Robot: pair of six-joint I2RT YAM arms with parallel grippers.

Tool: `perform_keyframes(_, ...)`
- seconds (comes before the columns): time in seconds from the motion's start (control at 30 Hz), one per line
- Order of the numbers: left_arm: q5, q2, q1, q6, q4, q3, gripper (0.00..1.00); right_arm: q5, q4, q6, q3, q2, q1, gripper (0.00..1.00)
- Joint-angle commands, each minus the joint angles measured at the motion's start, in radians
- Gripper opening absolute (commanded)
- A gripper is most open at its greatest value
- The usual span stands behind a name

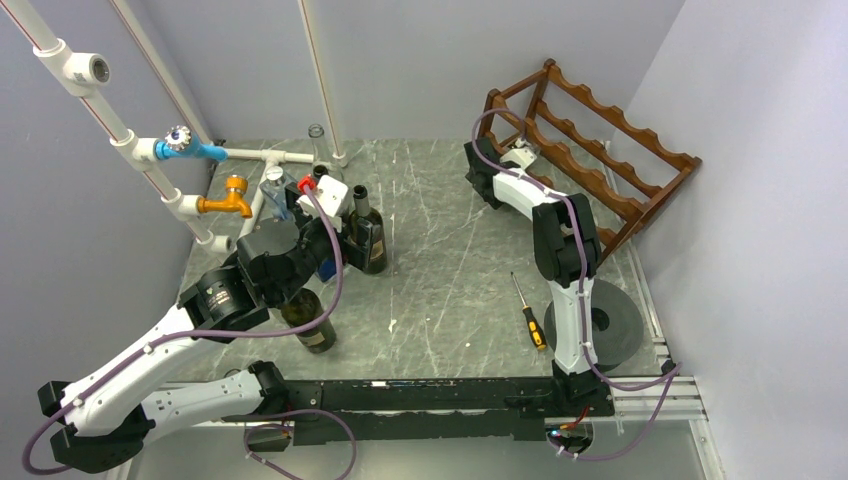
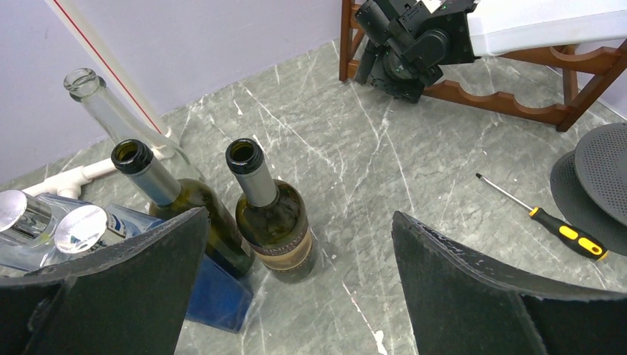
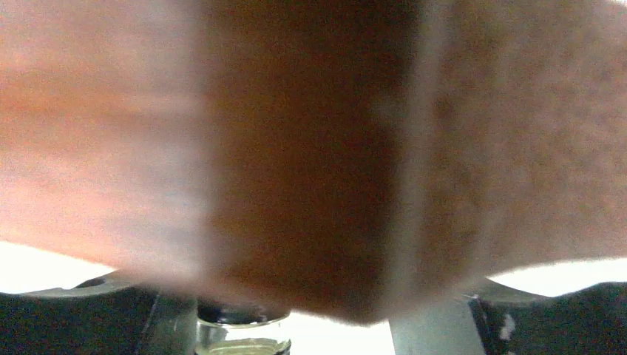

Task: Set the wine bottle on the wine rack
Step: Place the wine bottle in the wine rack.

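Glass, seemingly the wine bottle's mouth (image 3: pixel 240 336), shows beneath a blurred rail of the wine rack (image 1: pixel 620 117) in the table's (image 1: pixel 450 250) far right corner. At the rack's left end sits the right gripper (image 1: pixel 517 157), its jaws mostly open; the left gripper (image 2: pixel 299 216) gapes wide, empty, near two upright dark bottles (image 2: pixel 277 222).

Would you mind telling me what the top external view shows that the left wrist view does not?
Only the top view shows the blue tap, the orange tap and the left arm itself. Only the left wrist view shows the left gripper from the inside, its dark fingers spread wide and gripping nothing. Both show the rack, the right arm at the rack, the screwdriver, the grey disc and an open dark bottle standing on the table.
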Motion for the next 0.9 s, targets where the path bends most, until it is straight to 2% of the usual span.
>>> perform_keyframes(0.0, 0.018, -0.002, 0.002, -0.009, 0.003, 0.030, 0.99, -0.026, -0.023, -0.002, -0.026, -0.040, -0.045, 0.74)
perform_keyframes(0.23, 0.025, -0.005, 0.002, -0.012, 0.004, 0.030, 0.99, 0.026, 0.033, -0.144, -0.113, -0.146, 0.042, 0.91)
perform_keyframes(0.47, 0.025, -0.010, 0.002, -0.014, 0.004, 0.030, 0.99, 0.009, 0.087, -0.421, -0.196, -0.277, 0.125, 0.96)
perform_keyframes(0.67, 0.029, -0.010, 0.002, -0.021, 0.001, 0.032, 0.99, -0.078, 0.001, -0.767, -0.163, -0.414, 0.179, 0.96)
perform_keyframes(0.8, 0.047, -0.010, 0.002, -0.028, 0.001, 0.033, 0.99, 0.027, -0.154, -0.952, -0.054, -0.490, 0.162, 0.96)
perform_keyframes(0.87, 0.051, -0.009, 0.002, -0.031, 0.002, 0.032, 0.99, 0.128, -0.219, -1.038, 0.004, -0.503, 0.155, 0.97)
